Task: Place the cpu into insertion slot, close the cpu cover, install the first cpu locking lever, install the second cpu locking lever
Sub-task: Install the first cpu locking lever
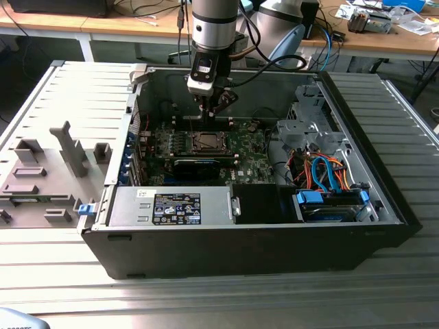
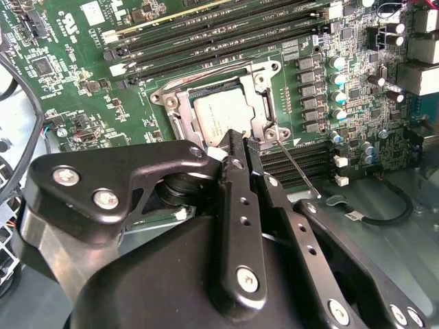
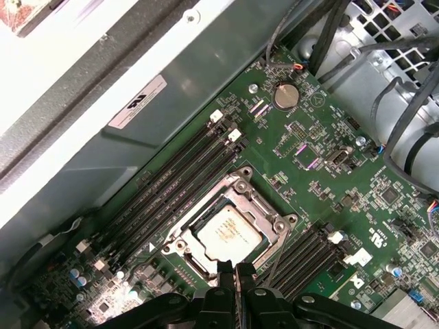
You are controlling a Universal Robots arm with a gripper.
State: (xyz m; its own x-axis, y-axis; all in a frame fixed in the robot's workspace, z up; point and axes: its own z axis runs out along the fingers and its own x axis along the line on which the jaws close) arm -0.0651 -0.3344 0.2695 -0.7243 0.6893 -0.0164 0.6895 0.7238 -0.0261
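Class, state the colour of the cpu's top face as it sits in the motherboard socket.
The cpu top is pale silvery-grey, clearest in the first wrist view.

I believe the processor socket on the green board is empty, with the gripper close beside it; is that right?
Not quite: the socket holds a silvery chip, as both wrist views show. The gripper is indeed close beside it.

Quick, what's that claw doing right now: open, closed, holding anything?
The gripper is nearly shut, fingertips slightly apart with most likely something held between them, close by the edge of the cpu cover.
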